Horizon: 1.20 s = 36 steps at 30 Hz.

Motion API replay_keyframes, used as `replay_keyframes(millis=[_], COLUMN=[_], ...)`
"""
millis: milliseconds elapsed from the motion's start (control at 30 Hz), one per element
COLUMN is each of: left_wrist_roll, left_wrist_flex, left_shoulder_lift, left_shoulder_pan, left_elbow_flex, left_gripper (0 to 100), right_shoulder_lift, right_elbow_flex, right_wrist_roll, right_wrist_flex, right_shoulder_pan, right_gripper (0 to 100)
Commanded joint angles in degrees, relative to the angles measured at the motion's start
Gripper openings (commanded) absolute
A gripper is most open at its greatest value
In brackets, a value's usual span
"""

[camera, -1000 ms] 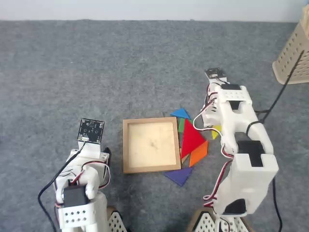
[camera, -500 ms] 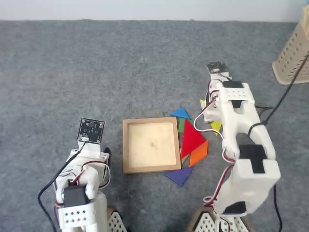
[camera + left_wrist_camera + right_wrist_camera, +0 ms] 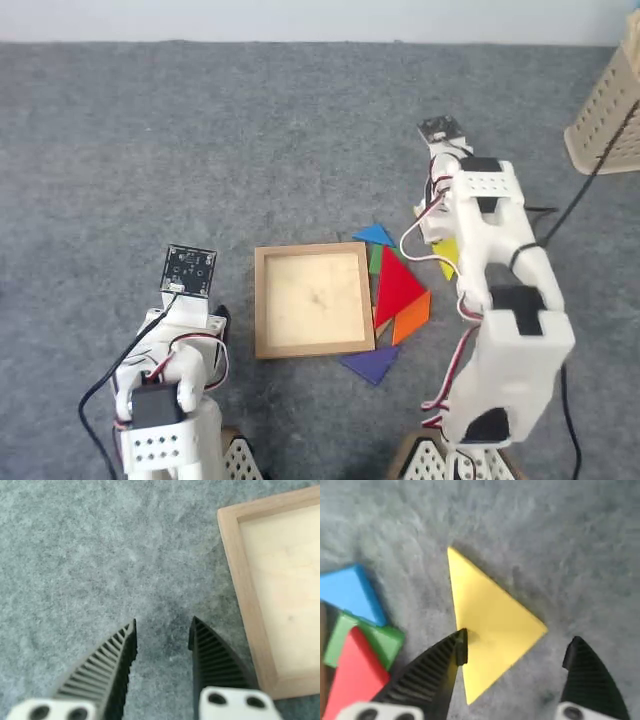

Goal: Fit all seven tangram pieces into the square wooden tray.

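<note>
Downward, right gripper spread, over yellow triangle

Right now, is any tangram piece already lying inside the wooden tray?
No, the wooden tray shows bare wood inside, and pieces such as the red triangle lie outside its rim.

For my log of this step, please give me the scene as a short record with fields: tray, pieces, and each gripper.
tray: square wooden tray, nothing inside it
pieces by tray: red triangle, blue piece, green piece, orange piece, purple piece, clustered on the carpet along one side of the tray
yellow triangle: flat on the carpet, apart from the cluster
left gripper: open, over bare carpet beside a tray corner
right gripper: open, over the yellow triangle
progress: no piece placed yet
</note>
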Motion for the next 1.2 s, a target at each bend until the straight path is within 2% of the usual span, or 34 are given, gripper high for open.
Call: replay_keyframes(millis=[0, 767, 1033, 1167], left_wrist_roll=[-0.3, -0.3, -0.3, -0.3], left_wrist_flex=[0.3, 0.3, 0.3, 0.3], left_shoulder_lift=[-0.4, -0.4, -0.4, -0.4], left_shoulder_pan=[0.1, 0.1, 0.1, 0.1], left_elbow_flex=[-0.6, -0.6, -0.6, -0.6], left_gripper=[17, 17, 17, 17], right_shoulder_lift=[2.8, 5.0, 5.0, 5.0], right_elbow_flex=[-5.3, -2.9, -2.8, -2.9], right_wrist_roll=[0.9, 2.1, 1.8, -1.3], right_wrist_flex=[0.7, 2.8, 2.8, 2.7], right_shoulder_pan=[0.1, -2.0, -1.7, -1.5], right_gripper=[30.8, 30.4, 15.4, 6.2])
